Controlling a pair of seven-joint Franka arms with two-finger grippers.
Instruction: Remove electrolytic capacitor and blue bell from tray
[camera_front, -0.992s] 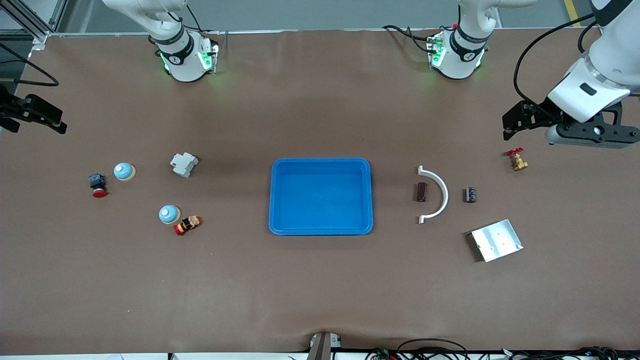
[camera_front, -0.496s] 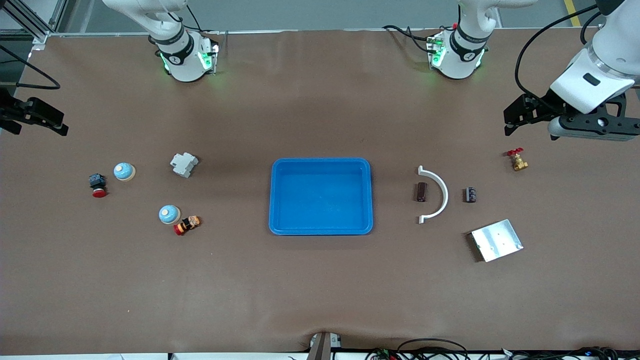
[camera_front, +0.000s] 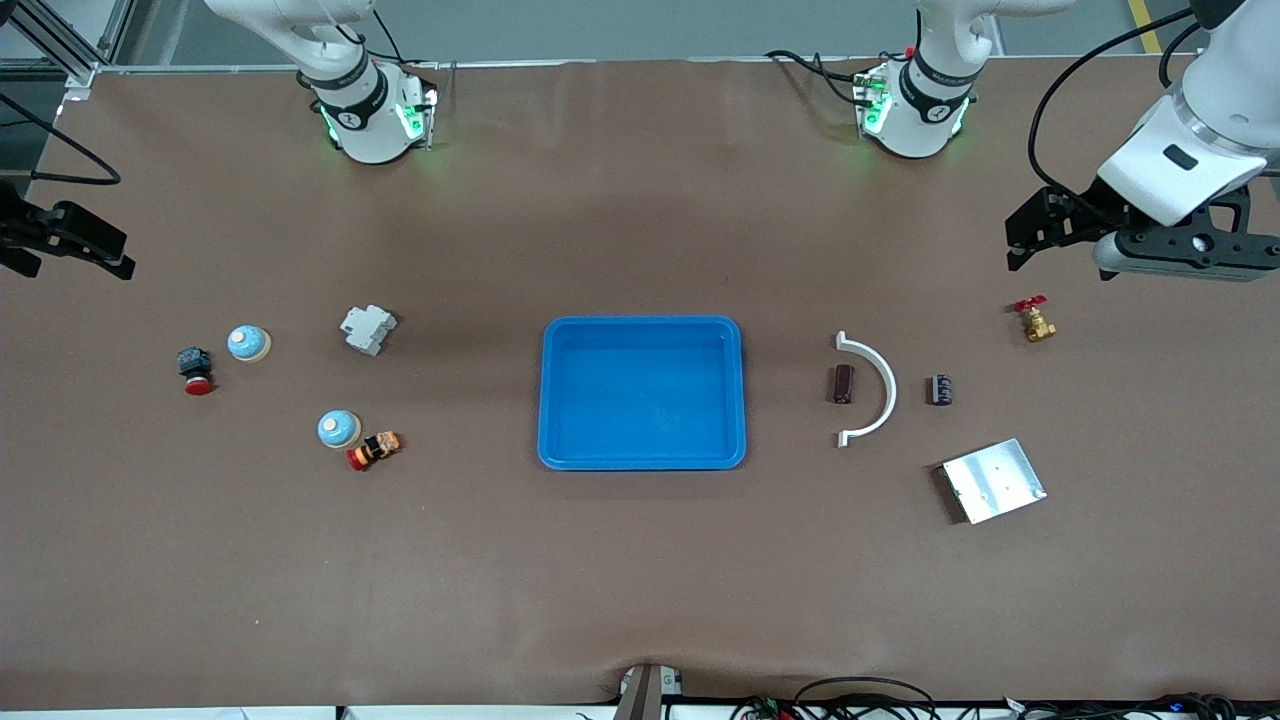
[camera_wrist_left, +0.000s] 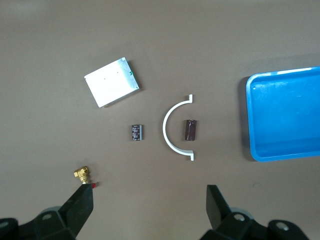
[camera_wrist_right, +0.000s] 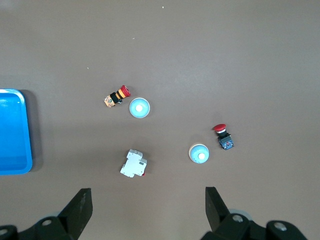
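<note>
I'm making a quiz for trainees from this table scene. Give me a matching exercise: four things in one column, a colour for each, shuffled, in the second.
Things:
1. tray
2. curved bracket
3. valve handle
4. flat plate

Colours:
A. silver
B. red
C. blue
D. white

Pairs: 1-C, 2-D, 3-B, 4-A

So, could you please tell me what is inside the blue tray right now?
Nothing: the tray shows only its bare blue floor in the front view. The left wrist view and right wrist view each show part of it, also empty. Nothing covers its inside; the capacitor and both bells lie on the table.
</note>
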